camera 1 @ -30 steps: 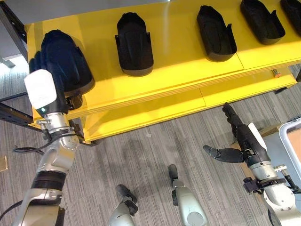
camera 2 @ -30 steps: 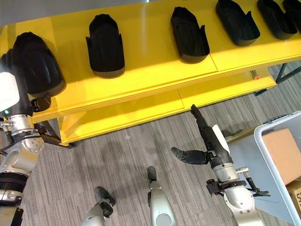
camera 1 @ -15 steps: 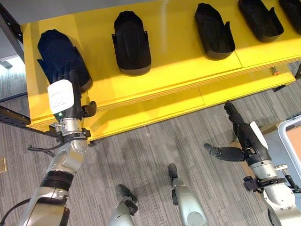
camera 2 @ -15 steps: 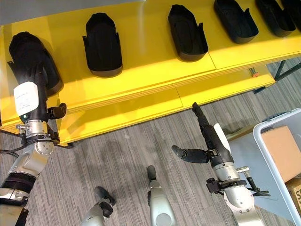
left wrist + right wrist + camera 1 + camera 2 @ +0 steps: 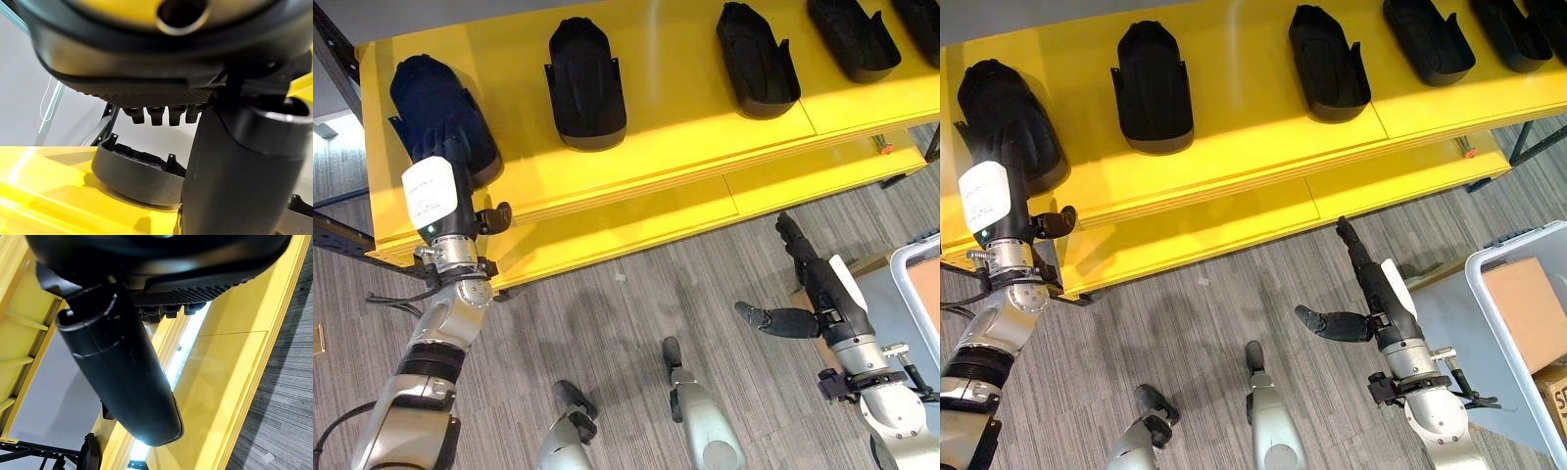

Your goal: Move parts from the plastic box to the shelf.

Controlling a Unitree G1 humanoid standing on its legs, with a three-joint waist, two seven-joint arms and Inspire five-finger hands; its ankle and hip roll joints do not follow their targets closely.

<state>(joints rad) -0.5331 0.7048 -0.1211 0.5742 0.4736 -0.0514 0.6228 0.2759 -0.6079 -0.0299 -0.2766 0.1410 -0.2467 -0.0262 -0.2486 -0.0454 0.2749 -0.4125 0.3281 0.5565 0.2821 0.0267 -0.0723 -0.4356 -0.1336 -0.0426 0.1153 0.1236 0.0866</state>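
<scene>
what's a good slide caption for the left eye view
Left robot hand open at the leftmost black part on the yellow shelf; right robot hand open.

Both arms were silver-grey, built of rounded metal segments with dark bands at the joints. The left hand (image 5: 438, 176) was dark, its back carrying a white rectangular cover with a small green light near the wrist. The right hand (image 5: 1371, 284) was likewise dark, with a white cover along its back and a stout black thumb of smooth, rounded plastic.
</scene>
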